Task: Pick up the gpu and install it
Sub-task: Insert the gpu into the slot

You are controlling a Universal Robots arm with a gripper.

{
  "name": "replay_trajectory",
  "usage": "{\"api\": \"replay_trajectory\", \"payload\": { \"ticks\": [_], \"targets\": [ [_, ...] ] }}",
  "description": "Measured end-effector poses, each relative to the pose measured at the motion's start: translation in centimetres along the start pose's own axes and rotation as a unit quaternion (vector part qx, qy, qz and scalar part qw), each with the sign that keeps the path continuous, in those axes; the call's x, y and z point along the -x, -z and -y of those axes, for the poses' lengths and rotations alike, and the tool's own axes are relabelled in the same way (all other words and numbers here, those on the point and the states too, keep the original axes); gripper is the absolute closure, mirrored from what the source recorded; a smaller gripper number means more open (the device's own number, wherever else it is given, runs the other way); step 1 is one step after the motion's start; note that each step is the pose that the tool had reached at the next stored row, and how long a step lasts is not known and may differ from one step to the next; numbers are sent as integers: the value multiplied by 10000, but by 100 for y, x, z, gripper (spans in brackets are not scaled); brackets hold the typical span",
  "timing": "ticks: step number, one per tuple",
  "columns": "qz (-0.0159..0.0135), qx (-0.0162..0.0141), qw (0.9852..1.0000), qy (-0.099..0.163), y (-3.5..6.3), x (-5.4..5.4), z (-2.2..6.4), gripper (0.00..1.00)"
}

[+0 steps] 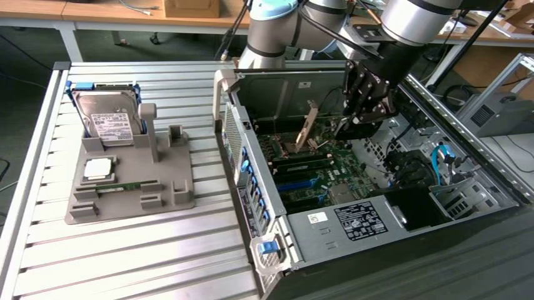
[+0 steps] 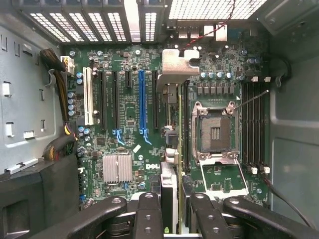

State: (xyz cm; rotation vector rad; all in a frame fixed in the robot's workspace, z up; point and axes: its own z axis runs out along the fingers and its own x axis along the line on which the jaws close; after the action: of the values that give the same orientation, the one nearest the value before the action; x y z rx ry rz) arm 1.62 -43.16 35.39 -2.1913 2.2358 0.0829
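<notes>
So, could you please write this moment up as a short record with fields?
holder: gripper, closed on the gpu
held item: gpu, edge-on, tilted, above the motherboard
location: inside the open computer case
below: motherboard with its slots and empty CPU socket
left on tray: hard drive, RAM stick
tray: grey holder on the slatted table

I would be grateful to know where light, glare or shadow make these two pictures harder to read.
Exterior view: the computer case interior is shadowed around the gripper and the gpu; the slatted table has streaks of glare. Wrist view: the vent grille glares white, while the motherboard reads clearly.
</notes>
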Motion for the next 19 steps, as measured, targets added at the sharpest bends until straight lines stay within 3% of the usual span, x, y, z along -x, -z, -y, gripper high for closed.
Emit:
{"api": "replay_trajectory", "payload": {
  "ticks": [2,13,15,19],
  "targets": [
    [0,0,10000,0,-59,-43,2,73],
    [0,0,10000,0,-103,-64,4,73],
    [0,0,10000,0,-187,-101,8,73],
    [0,0,10000,0,-193,-103,6,73]
  ]
}}
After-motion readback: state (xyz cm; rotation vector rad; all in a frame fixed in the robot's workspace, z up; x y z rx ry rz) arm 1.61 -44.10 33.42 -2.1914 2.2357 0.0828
